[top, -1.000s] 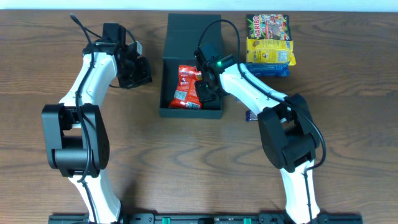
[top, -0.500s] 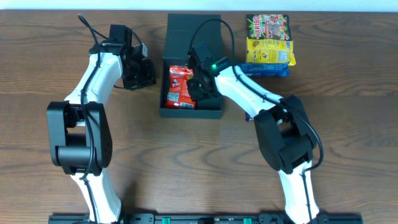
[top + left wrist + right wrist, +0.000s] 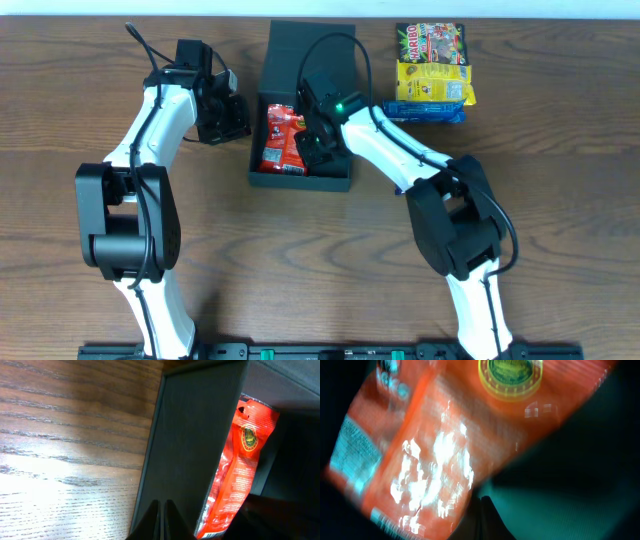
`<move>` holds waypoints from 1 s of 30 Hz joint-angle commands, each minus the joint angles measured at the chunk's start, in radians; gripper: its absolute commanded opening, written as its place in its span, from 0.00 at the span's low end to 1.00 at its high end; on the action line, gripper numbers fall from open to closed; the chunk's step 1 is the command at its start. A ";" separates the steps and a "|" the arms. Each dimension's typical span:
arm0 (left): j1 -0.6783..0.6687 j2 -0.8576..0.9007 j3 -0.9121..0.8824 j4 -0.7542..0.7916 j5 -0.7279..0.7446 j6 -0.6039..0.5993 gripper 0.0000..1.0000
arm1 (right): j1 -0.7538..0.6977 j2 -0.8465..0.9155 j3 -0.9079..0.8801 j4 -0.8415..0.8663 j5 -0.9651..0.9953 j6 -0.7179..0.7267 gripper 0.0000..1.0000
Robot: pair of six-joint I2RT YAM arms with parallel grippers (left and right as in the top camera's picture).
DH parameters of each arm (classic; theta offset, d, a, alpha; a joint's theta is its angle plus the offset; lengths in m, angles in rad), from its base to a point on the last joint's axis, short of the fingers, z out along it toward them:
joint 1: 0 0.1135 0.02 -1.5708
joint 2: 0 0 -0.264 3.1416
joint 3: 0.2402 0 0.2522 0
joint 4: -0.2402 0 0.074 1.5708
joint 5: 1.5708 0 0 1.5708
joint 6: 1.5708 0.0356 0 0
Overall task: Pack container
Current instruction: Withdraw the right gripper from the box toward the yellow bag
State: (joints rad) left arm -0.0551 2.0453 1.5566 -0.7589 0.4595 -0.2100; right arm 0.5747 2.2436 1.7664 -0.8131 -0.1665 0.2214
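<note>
Centrally, the container [image 3: 298,181] is seen resting on the wooden table [image 3: 560,200], its hinged lid laid open on the side away from the arm bases and its shallow tray facing up. A red snack packet [image 3: 282,140] is contained in the tray, lying lengthwise against the wall nearest the left gripper [image 3: 240,124]. The right gripper [image 3: 314,156] is lowered inside the tray, just beside the packet on the side away from that wall. In the right wrist view its fingers [image 3: 490,525] are pressed together with nothing between them, and the packet [image 3: 445,445] is shown blurred just ahead of the tips; whether it is touched cannot be told. The left gripper is placed outside the tray, just beside its outer wall. In the left wrist view its fingers [image 3: 150,527] are closed on each other, empty, with the container's wall [image 3: 195,450] directly ahead and the packet [image 3: 245,475] visible past that wall's top edge. Well beyond the right gripper, on its outer side and apart from the container, a Haribo bag [image 3: 430,42] is set on the table, with a yellow packet [image 3: 432,82] overlapping it and a blue packet [image 3: 425,112] partly covered beneath the yellow one
</note>
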 commanded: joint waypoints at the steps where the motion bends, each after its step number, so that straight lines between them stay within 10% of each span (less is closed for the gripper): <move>1: 0.000 0.014 0.017 -0.004 -0.014 -0.007 0.06 | -0.032 -0.050 0.142 -0.047 -0.013 -0.050 0.01; 12: 0.000 0.014 0.017 -0.004 -0.014 -0.008 0.06 | -0.234 -0.251 0.341 -0.060 0.315 -0.103 0.02; 19: 0.000 0.014 0.017 -0.004 -0.014 -0.008 0.06 | -0.457 -0.145 0.339 -0.032 0.214 0.012 0.29; 26: 0.000 0.014 0.017 -0.004 -0.014 -0.023 0.06 | -0.504 -0.009 0.341 0.054 0.232 -0.031 0.99; 30: 0.000 0.014 0.017 -0.004 -0.014 -0.032 0.06 | -0.523 0.065 0.341 0.100 0.242 -0.069 0.99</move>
State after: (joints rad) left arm -0.0551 2.0460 1.5566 -0.7586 0.4595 -0.2253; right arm 0.0643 2.2700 2.1044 -0.7231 0.0635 0.1825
